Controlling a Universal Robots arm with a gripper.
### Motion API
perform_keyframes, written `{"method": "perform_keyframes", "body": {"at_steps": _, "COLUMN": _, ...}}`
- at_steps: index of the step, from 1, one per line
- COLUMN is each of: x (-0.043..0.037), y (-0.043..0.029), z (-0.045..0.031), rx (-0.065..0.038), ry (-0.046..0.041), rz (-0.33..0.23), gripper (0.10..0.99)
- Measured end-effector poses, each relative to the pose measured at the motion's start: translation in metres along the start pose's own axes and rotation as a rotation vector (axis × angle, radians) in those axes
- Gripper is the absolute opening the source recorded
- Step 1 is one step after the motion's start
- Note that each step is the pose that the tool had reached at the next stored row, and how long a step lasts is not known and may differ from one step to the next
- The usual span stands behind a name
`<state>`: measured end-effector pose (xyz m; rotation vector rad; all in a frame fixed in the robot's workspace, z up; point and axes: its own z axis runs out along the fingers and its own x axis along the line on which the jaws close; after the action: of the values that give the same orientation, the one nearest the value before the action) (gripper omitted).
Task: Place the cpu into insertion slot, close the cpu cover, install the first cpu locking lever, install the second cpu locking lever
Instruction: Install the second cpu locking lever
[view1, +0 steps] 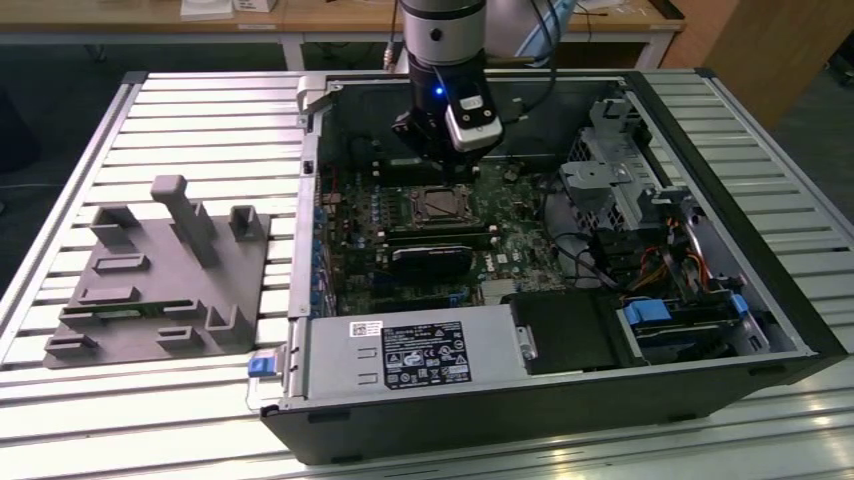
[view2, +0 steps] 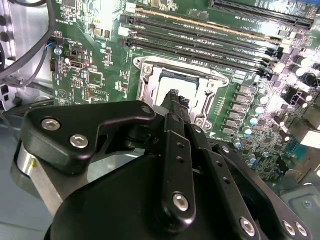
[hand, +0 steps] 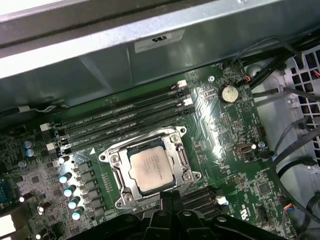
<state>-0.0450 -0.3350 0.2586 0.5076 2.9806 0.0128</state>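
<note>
Gripper (view2: 174, 95) fingers look pressed together, holding nothing, poised over the cpu (hand: 150, 169) seated in the insertion slot (hand: 117, 162); any downward contact should probably stay gentle.

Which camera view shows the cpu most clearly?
The first wrist view: the cpu lies face-up in the insertion slot, almost unobstructed. In the second wrist view the gripper hides part of it. In the exterior view it is small and dark below the arm.
</note>
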Motion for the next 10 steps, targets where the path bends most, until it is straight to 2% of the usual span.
{"method": "perform_keyframes", "body": {"at_steps": 10, "x": -0.0025, "y": -0.0069, "z": 0.0001, "rx": 0.000, "ry": 0.0000, "rz": 0.000, "gripper": 0.106}}
